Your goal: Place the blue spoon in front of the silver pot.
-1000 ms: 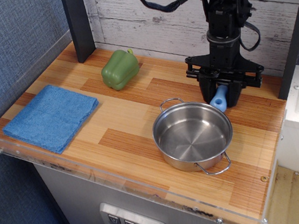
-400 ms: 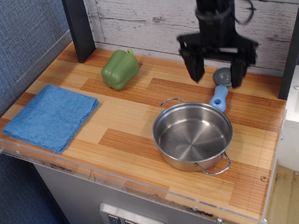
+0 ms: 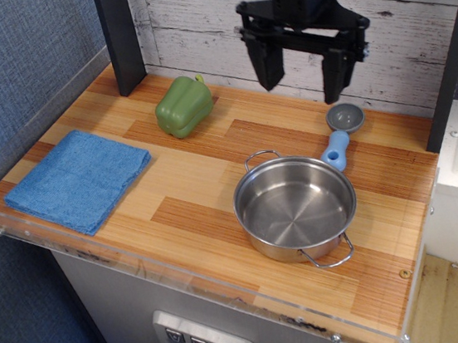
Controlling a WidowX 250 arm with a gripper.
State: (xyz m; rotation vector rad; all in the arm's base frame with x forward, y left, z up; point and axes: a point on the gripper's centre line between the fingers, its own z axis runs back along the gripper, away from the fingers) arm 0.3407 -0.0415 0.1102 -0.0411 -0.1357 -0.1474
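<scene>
The blue spoon (image 3: 339, 135) lies flat on the wooden counter just behind the silver pot (image 3: 295, 207), its light-blue handle end touching or nearly touching the pot's far rim and its grey bowl pointing toward the back wall. The pot stands upright and empty at the right of the counter, with two wire loop handles. My gripper (image 3: 301, 81) hangs open and empty above the counter, up and to the left of the spoon, near the back wall.
A green toy pepper (image 3: 182, 106) sits at the back middle. A folded blue cloth (image 3: 79, 179) lies at the left. A dark post (image 3: 120, 36) stands at the back left. A clear lip runs along the counter's front edge (image 3: 192, 278).
My gripper was half open low over the spoon. It has opened wider, let the spoon go behind the pot, and risen up and to the left. The spoon now lies on the counter.
</scene>
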